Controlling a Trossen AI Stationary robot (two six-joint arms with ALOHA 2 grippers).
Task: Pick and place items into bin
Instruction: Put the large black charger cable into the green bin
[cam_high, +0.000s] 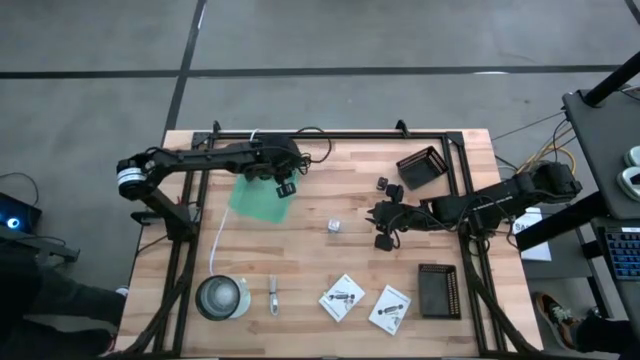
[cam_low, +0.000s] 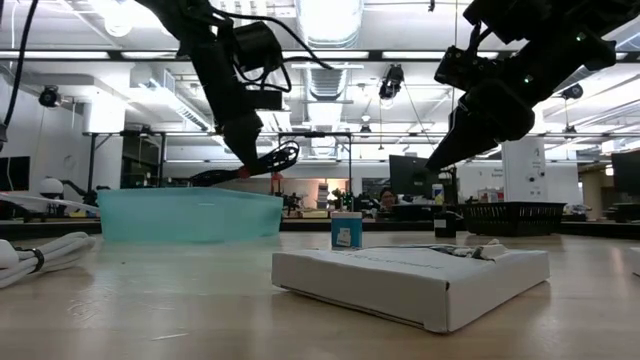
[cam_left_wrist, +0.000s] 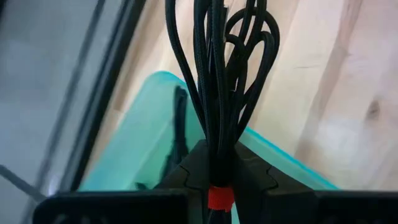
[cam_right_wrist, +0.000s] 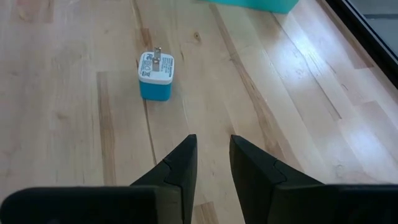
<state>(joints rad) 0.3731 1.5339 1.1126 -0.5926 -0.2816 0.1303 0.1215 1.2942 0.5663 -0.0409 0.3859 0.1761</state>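
My left gripper (cam_high: 285, 180) is shut on a bundled black cable (cam_left_wrist: 221, 74) above the far right part of the teal bin (cam_high: 260, 200). It also shows in the low view (cam_low: 248, 150), above the bin (cam_low: 190, 215). My right gripper (cam_right_wrist: 213, 155) hovers over the table right of centre, its fingers a narrow gap apart and empty. A small blue-and-white plug cube (cam_right_wrist: 155, 76) stands ahead of it, also seen from above (cam_high: 335, 226). A small black item lies near the right gripper. Two white packets (cam_high: 342, 297) and a bundled white cable lie near the front edge. My left gripper pinches the cable bundle between its two fingers, just beyond the red tie (cam_left_wrist: 221, 198). The fingers (cam_low: 243, 130) point down, slanting. The cable's loops (cam_low: 262, 162) stick out past the fingertips, lifted clear above the bin.
A round silvery bowl (cam_high: 220, 297) sits at the front left, and a long white cord (cam_high: 218, 240) runs beside the bin. Black mesh trays stand at the far right (cam_high: 422, 167) and the front right (cam_high: 438, 291). A black frame edges the table.
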